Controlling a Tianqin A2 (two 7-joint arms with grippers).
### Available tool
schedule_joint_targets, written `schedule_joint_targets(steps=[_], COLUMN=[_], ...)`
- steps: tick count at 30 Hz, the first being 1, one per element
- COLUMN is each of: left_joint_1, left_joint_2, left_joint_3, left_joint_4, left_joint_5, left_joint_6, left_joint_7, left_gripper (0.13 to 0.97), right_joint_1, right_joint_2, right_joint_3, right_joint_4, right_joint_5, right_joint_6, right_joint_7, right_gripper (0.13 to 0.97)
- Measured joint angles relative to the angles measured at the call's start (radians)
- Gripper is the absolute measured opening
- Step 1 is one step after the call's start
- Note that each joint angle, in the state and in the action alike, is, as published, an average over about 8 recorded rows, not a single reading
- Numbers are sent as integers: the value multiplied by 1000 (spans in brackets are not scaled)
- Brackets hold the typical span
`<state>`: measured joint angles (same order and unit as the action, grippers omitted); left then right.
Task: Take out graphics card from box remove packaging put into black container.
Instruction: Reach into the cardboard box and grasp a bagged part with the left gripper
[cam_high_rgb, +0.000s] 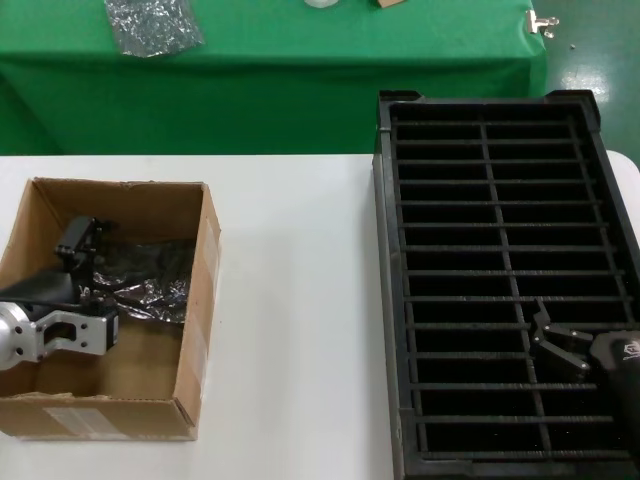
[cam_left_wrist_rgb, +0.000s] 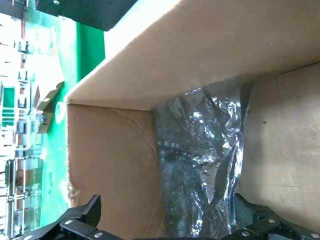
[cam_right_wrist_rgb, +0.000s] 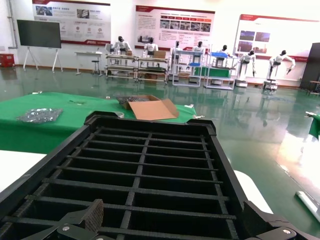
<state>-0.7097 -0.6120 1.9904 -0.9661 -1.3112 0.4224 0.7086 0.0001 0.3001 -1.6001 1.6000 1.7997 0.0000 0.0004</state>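
Left end effector (cam_high_rgb: 82, 262) wide inside box (cam_high_rgb: 196, 300) w/ packaging (cam_high_rgb: 150, 280); right one (cam_high_rgb: 555, 343) wide.

Seen from the robot's head, the camera looks forward and down over a white table (cam_high_rgb: 300, 300), taking in the box (cam_high_rgb: 195, 330) at left, the black container (cam_high_rgb: 385, 300) at right and a green-draped table (cam_high_rgb: 300, 70) beyond. The left wrist camera looks into the box (cam_left_wrist_rgb: 210, 45) from above its rim, very close to its walls and to the packaging (cam_left_wrist_rgb: 200, 165) that the head view also shows; which way it faces is hard to judge. The right wrist camera hovers just above the black container (cam_right_wrist_rgb: 150, 165), looking along its slots toward the green-draped table (cam_right_wrist_rgb: 75, 112) and the hall behind, ground shared with the head view.
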Motion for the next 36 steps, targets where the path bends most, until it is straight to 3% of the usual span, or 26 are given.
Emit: schedule_joint_targets(steps=[11, 18, 20, 28, 32, 36], left_joint_1=[13, 17, 20, 36, 41, 44], left_joint_2=[-15, -16, -19, -38, -46, -51], left_joint_3=[-7, -10, -6, 7, 9, 9], left_joint_4=[-37, -38, -40, -62, -72, -77], left_joint_5=[2, -13, -7, 34, 50, 61], left_joint_6=[-15, -19, -11, 22, 31, 38], left_joint_7=[-10, 7, -3, -64, -87, -105], left_gripper=[831, 685, 664, 446, 446, 362], right_joint_1=[0, 0, 0, 0, 0, 0], right_joint_2=[0, 0, 0, 0, 0, 0], right_joint_3=[0, 0, 0, 0, 0, 0], right_joint_4=[0, 0, 0, 0, 0, 0], right_joint_5=[0, 0, 0, 0, 0, 0], right_joint_6=[0, 0, 0, 0, 0, 0], right_joint_7=[0, 0, 0, 0, 0, 0], right_gripper=[966, 966, 966, 966, 966, 966])
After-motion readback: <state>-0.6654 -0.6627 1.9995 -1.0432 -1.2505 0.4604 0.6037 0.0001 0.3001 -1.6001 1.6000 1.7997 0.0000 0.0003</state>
